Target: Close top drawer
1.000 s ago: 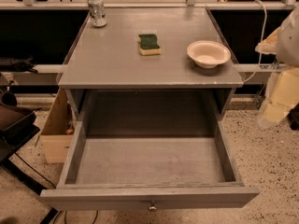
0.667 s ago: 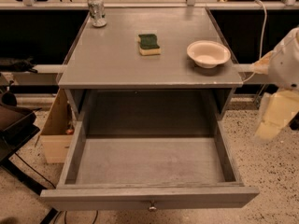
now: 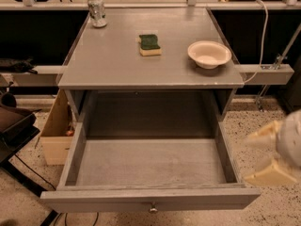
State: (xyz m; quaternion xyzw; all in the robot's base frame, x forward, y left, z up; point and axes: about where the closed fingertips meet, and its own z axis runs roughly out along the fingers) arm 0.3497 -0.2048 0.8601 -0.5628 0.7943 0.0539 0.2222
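The top drawer (image 3: 141, 197) stands pulled fully out at 6 o'clock, empty. It is a deep wooden box, so likely stiff and fairly heavy but easy on its runners. Its one small knob (image 3: 153, 207) looks fiddly, so a flat push on the long front seems the better hold. The gripper (image 3: 247, 158) hangs at 4 o'clock, just beside the drawer's right corner, its two fingers spread and holding nothing. On the table top (image 3: 108, 65) sit one can (image 3: 97, 11) at 11, one sponge (image 3: 150, 44) at 12 and one bowl (image 3: 209, 54) at 1 – three things in all
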